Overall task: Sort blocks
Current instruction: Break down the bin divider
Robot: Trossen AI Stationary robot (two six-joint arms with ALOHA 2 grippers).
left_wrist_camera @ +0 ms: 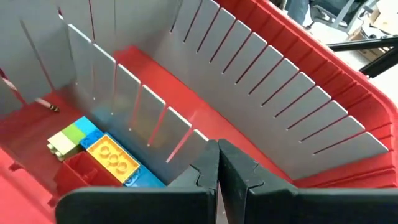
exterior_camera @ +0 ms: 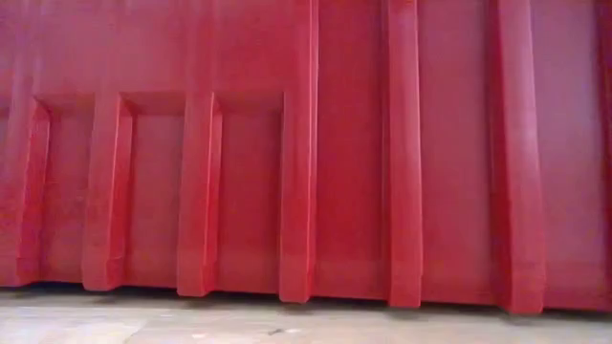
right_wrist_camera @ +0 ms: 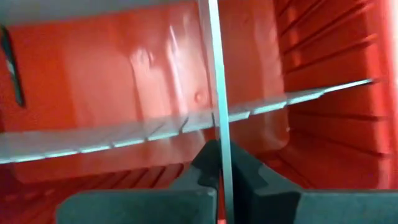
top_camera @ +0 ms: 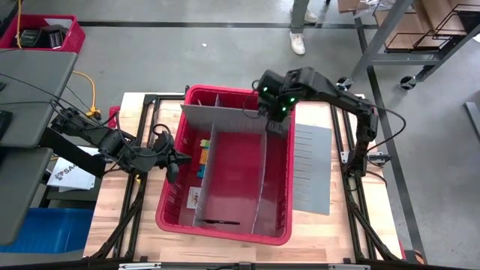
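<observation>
Right gripper (right_wrist_camera: 219, 177) clamped on a grey divider (right_wrist_camera: 214, 81)'s edge — likely lifting it out; left gripper (left_wrist_camera: 217, 177) closed, empty, waiting above the blocks (left_wrist_camera: 102, 152).

No legible text anywhere

Both arms reach inward, fingers closed.
The left gripper (left_wrist_camera: 217, 165) is held high with its fingers pressed together; the right gripper (right_wrist_camera: 221, 174) points downward, its fingers pinched onto a thin sheet.
</observation>
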